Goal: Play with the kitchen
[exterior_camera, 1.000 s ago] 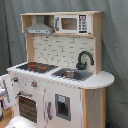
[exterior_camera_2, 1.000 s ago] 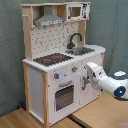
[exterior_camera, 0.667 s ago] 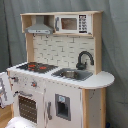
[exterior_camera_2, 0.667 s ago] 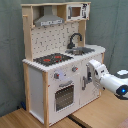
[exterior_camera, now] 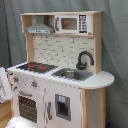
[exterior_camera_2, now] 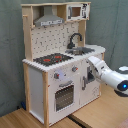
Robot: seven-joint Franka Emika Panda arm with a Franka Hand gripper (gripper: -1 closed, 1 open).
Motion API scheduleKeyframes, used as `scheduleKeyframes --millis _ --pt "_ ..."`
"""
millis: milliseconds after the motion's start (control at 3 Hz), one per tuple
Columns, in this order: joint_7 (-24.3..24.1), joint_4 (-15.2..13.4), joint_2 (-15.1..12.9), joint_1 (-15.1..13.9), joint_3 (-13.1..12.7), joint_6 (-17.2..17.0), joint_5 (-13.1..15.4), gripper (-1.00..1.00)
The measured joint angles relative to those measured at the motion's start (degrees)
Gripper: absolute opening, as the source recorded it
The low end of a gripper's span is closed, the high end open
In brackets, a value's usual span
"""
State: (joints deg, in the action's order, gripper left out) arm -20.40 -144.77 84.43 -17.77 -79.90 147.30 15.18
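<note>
Standing upright against a grey curtain (exterior_camera: 115, 55) in both exterior views: the kitchen (exterior_camera: 57, 75), sink (exterior_camera: 72, 74) and black faucet (exterior_camera: 84, 59) beside the red-ringed stovetop (exterior_camera: 36, 66). In the second exterior view, white arm (exterior_camera_2: 107, 75) reaching in from the second exterior view's right toward the kitchen's front, near its counter edge. Pincer (exterior_camera_2: 89, 74) hard against the front panel; spread open.

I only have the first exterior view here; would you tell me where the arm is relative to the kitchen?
Observer: In the second exterior view, the arm reaches in from the second exterior view's right toward the front of the kitchen, just under the counter edge below the sink.
Operator: Thank you. Is it at the oven door?
Observer: No. The oven door lies apart from it, toward the second exterior view's left; the arm's end is in front of the cabinet door.
Operator: And the knobs?
Observer: The knobs sit above the oven door, untouched.
</note>
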Motion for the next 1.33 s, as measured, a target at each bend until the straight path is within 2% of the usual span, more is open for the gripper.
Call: scheduleKeyframes --millis 333,1333 --pt "7.28 0.98 0.02 0.03 2.60 0.00 0.05 1.00" --pt "24.30 2.30 0.09 0.29 8.86 0.09 0.38 1.00"
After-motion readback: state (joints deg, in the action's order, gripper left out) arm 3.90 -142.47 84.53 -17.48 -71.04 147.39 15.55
